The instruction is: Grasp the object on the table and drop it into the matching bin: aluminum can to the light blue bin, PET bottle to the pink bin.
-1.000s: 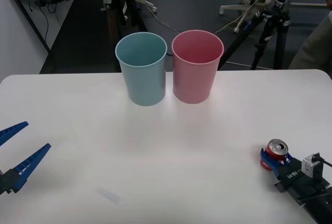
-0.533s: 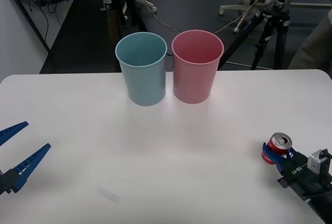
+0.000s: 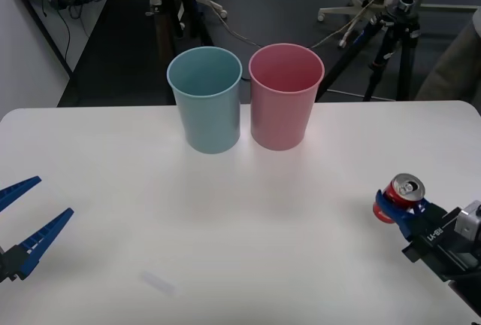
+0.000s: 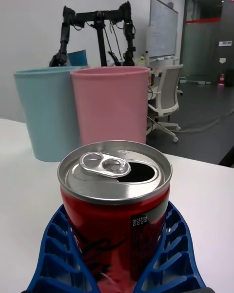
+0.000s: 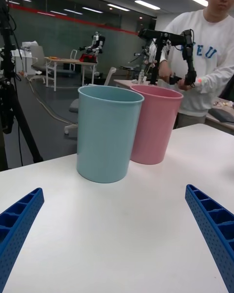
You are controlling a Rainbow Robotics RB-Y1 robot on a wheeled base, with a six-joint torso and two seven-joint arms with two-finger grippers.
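- Right gripper (image 3: 396,211) at lower right of the front view: its blue ribbed fingers (image 4: 53,246) are closed round the lower body of the aluminum can (image 3: 401,195), one on each side. The can stands about upright, silver top w/ pull tab up, mouth already opened.
- The can base is above the table, so the can is lifted; in the front view I cannot tell how far.
- Left gripper (image 3: 21,223) at lower left of the front view: fingers spread wide, holding nothing, parked well above the table edge.
- Light blue bin (image 3: 205,99) and pink bin (image 3: 285,95) stand side by side at upper centre of the front view, near the far table edge, almost touching. Both well apart from the can, to upper left of it.
- Step in hand, as I judge: carry the can to the light blue bin, because a can goes there. The pink one is nearer to the can, so the path must pass over or in front of it.
- To do it well: raise the can above the rim height first, keep it upright, go past the pink bin w/o knocking it, stop over the centre of the blue opening, only then release.
- Risk: grip is low on the can, so it can tilt if the arm moves too quick.
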